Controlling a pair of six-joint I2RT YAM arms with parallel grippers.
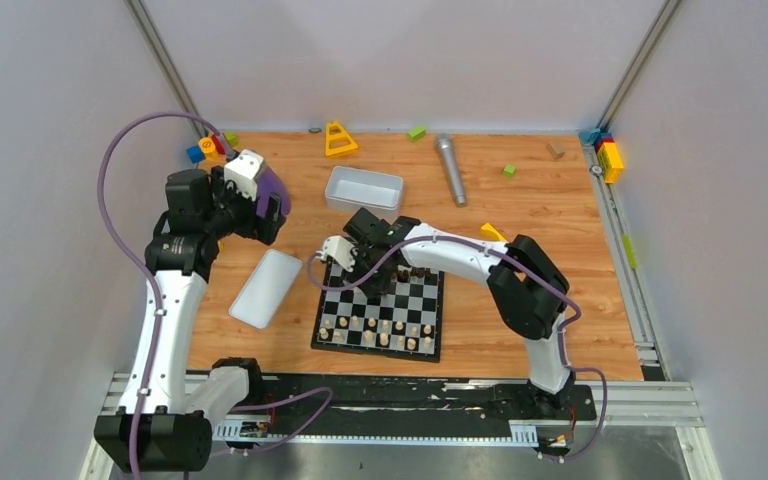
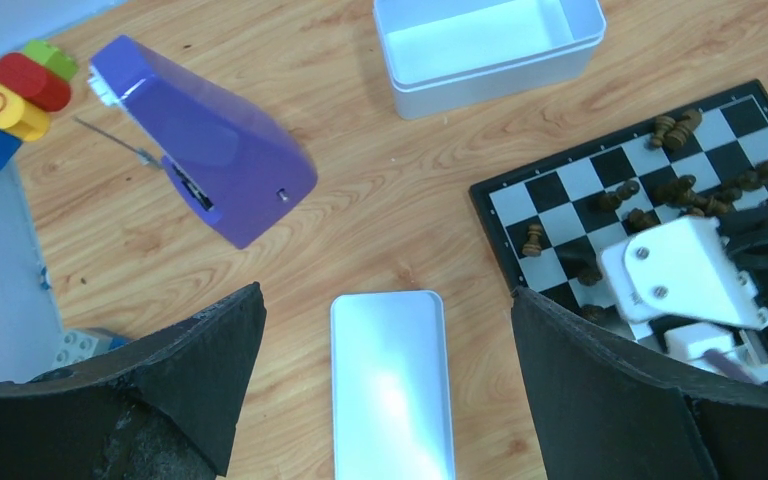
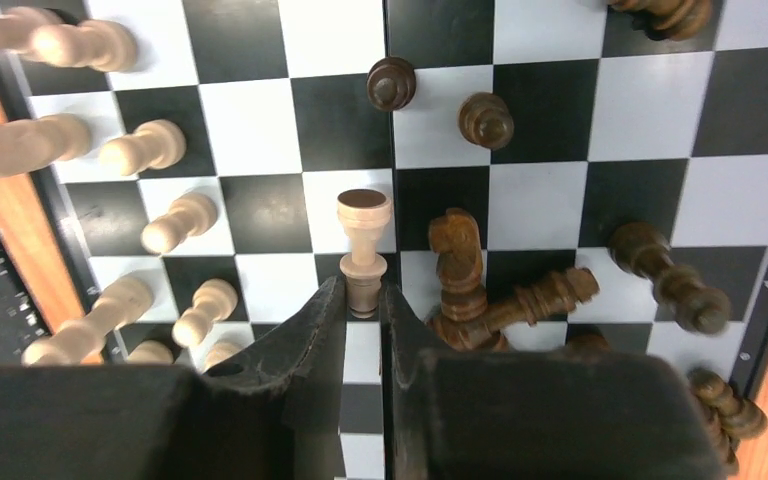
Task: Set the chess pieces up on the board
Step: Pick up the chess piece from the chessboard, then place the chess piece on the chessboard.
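Pale wood was what the right tool (image 3: 363, 300) had pinched. Its fingers were closed on one end of a beige chessman (image 3: 363, 240), and only by their very tips. The piece's broad, dark-faced end stuck out over the middle squares of the board (image 1: 428, 296), which lay on the counter (image 1: 550, 250) just in front of the arms. I could not tell whether the piece hung free or touched a square.

With so thin a hold, I judged it might swivel or slip out and land on its side. Worse, a heap of fallen dark chessmen (image 3: 500, 300) lay just beside the right-hand finger, a knight nearly touching it. Any sideways drift would likely have shoved them across the squares. The beige row (image 3: 170, 225) standing along the edge could have toppled the same way.

The left tool (image 2: 390, 350) hung wide apart over the white lid (image 2: 390, 440), well clear and no threat
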